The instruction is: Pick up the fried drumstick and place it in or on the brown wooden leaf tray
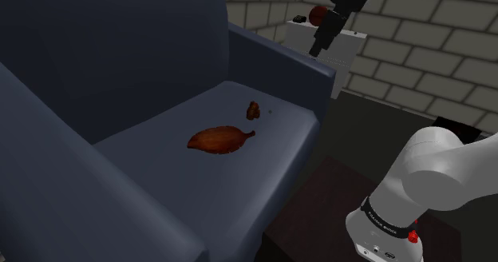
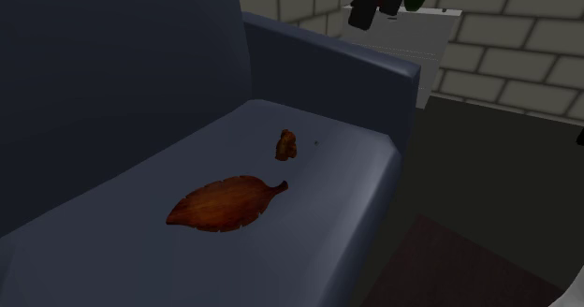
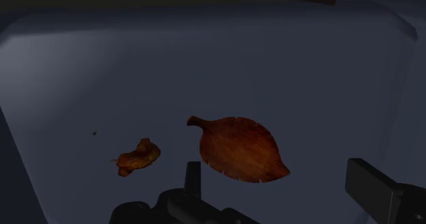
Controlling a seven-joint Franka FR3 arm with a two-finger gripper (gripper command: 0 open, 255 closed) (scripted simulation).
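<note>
The fried drumstick [image 1: 253,109] [image 2: 285,145] [image 3: 137,157], small, brown and lumpy, lies on the dark blue sofa seat [image 1: 271,152]. Close beside it sits the brown wooden leaf tray [image 1: 219,138] [image 2: 225,203] [image 3: 239,148], its stem pointing toward the drumstick. The tray has nothing on it. My black gripper [image 1: 319,49] [image 2: 358,19] [image 3: 278,169] hangs high above the sofa's seat, well clear of both. In the wrist view its fingers [image 3: 193,178] stand wide apart with nothing between them.
The sofa's back [image 1: 120,45] rises along the shoulder view's left and its armrest [image 1: 279,57] borders the seat's far side. A white cabinet [image 1: 339,49] with a red object [image 1: 318,14] stands behind it, before a brick wall [image 1: 431,53].
</note>
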